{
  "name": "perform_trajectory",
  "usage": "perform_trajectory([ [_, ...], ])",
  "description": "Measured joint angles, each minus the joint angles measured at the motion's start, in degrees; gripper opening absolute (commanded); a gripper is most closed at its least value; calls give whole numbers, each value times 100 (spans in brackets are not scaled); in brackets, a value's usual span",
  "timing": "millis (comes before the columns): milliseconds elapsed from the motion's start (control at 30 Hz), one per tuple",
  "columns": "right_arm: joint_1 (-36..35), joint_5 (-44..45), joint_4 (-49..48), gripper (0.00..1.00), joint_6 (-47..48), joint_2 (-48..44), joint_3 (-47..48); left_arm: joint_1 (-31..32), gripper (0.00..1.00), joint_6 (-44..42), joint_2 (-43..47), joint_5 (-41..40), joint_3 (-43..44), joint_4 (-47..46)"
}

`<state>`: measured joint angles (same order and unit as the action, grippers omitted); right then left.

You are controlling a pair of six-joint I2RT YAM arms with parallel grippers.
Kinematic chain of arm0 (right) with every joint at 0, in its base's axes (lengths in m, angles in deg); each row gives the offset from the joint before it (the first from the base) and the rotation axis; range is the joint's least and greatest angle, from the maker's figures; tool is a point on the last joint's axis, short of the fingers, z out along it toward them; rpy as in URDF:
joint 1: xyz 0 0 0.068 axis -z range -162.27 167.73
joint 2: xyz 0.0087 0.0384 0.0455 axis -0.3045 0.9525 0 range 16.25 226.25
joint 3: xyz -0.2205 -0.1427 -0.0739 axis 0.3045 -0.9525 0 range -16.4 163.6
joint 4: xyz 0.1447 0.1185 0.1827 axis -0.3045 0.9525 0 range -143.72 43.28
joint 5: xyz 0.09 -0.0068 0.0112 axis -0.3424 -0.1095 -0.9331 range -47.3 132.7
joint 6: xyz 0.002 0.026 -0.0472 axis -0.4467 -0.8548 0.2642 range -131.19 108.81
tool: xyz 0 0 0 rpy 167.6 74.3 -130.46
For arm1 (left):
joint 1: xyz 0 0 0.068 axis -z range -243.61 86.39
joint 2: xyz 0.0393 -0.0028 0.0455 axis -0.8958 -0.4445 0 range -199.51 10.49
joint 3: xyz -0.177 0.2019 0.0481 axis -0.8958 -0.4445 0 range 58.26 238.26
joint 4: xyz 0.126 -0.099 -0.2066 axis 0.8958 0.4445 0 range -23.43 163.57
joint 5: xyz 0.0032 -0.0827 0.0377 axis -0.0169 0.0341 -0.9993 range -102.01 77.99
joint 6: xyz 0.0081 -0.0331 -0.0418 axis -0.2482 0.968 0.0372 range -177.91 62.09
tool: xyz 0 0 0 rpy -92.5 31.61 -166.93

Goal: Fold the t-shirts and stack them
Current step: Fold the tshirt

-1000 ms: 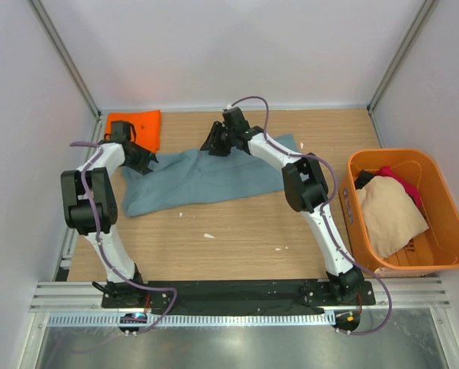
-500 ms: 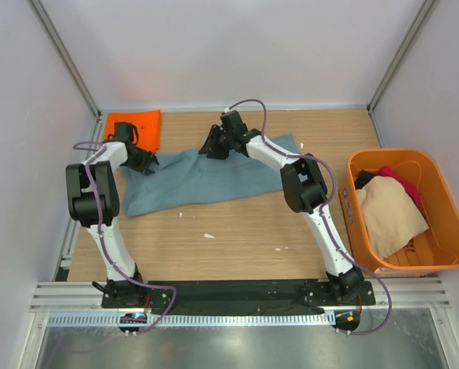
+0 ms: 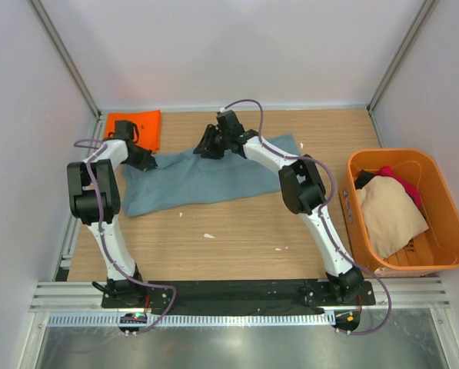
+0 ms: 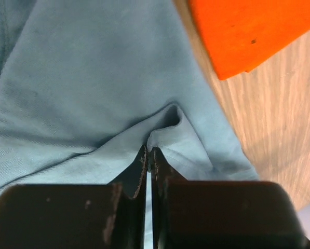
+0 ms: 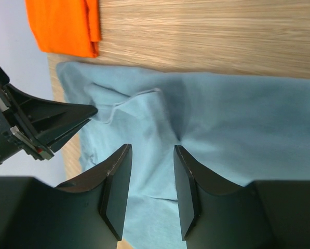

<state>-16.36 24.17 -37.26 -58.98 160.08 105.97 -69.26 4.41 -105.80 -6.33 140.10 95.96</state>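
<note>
1. Near right: the orange tub [image 3: 354, 231] holds a beige t-shirt [image 3: 390, 215]. A red t-shirt [image 3: 402, 183] and a dark t-shirt [image 3: 365, 178] lie at the tub's far end.

2. Middle of the surface [image 3: 237, 231]: the grey-blue t-shirt [image 3: 206, 178] lies spread out. Its long axis runs left to right, with the left end a little nearer than the right end.

3. Left hand [image 4: 149, 155]: it sits at the shirt's far-left corner, fingers together and clamped on a small raised ridge of the cloth. From this hand the shirt extends to the right and toward the near side.

4. Right hand [image 5: 151, 150]: it is over the shirt's far edge, about midway along the long axis and to the right of the left hand. Its fingers stand apart with nothing between them. We cannot tell whether the tips touch the cloth.

5. We judge that the right arm is the nearer one for the shirt's right end, which is well apart from both hands.

6. Far left: a folded orange t-shirt [image 3: 137, 124] lies just beyond the left hand. A strip of surface separates it from the grey-blue cloth.

7. We can read no brand, label or writing on any item.
</note>
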Motion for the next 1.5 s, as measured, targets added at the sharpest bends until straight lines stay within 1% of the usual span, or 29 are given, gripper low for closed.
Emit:
perform_trajectory([
  [100, -13, -94, -184, 41, -184, 0, 11, 2, 0, -131, 11, -52, 188, 87],
  [167, -20, -140, -328, 37, -317, 0, 9, 11, 0, -212, 46, -111, 264, 105],
  [300, -22, -247, -638, 37, -501, 0, 9, 28, 0, -435, 210, -229, 422, 262],
  [467, -20, -420, -780, 48, -533, 55, 103, 33, 0, -608, 372, -308, 697, 317],
  [500, -20, -439, -796, 53, -522, 79, 140, 33, 0, -627, 396, -306, 726, 319],
  [600, -9, -533, -826, 57, -393, 160, 236, 33, 0, -684, 422, -302, 734, 337],
  [700, 0, -741, -885, 57, -87, 369, 509, 33, 0, -708, 422, -297, 730, 389],
  [800, 20, -981, -1021, 54, 186, 649, 741, 33, 0, -728, 422, -282, 723, 393],
  [1033, 31, -1174, -1237, 49, 466, 1139, 787, 33, 0, -737, 428, -256, 706, 396],
  [1200, 57, -1198, -1300, 48, 557, 1239, 977, 33, 0, -752, 431, -243, 706, 409],
  [1267, 57, -1198, -1327, 46, 566, 1296, 1056, 33, 0, -754, 431, -240, 706, 413],
  [1300, 57, -1198, -1344, 39, 566, 1338, 1102, 33, 0, -754, 431, -238, 706, 415],
  [1433, 57, -1239, -1563, 32, 463, 1547, 1257, 33, 0, -758, 431, -236, 706, 422],
  [1467, 57, -1250, -1591, 29, 411, 1604, 1314, 33, 0, -761, 431, -236, 706, 428],
  [1500, 57, -1261, -1646, 23, 380, 1672, 1377, 33, 0, -774, 431, -236, 706, 431],
])
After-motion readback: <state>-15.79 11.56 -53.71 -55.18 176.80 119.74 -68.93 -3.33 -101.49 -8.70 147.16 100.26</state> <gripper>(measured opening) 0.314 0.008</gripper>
